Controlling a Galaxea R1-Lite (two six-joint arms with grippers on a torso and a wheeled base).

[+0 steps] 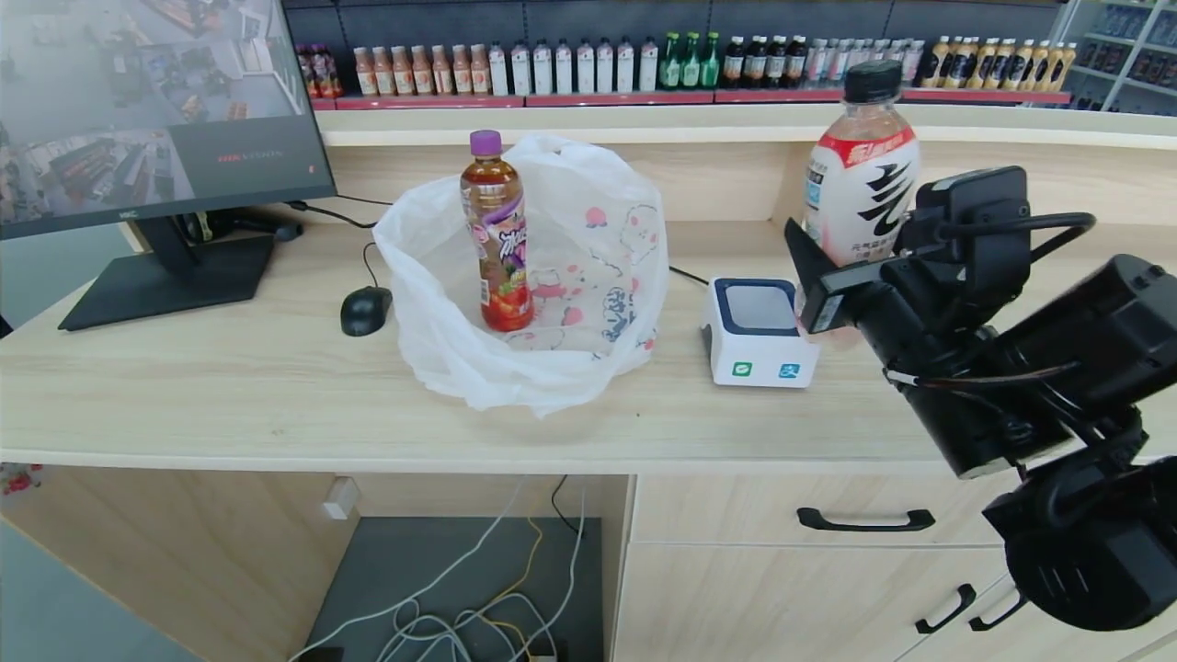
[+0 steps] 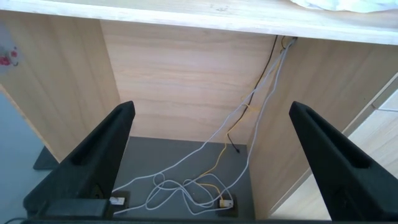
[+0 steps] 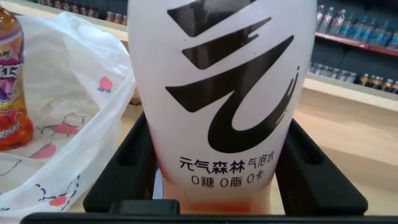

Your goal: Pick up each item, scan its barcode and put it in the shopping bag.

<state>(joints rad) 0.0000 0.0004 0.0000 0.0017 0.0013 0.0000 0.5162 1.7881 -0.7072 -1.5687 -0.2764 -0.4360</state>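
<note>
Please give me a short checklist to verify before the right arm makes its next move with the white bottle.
1. Right pincer shut on white bottle: ok.
2. White bottle upright: ok.
3. Barcode turned toward scanner: cannot tell.
4. Bag mouth open: ok.
5. Room in bag beside tea bottle: ok.
6. Left pincer in front of counter, out of the way: ok.

Bright, even light; faint soft shadow under shopping bag [image 1: 432, 303]; counter [image 1: 230, 395] edge bows in head view
</note>
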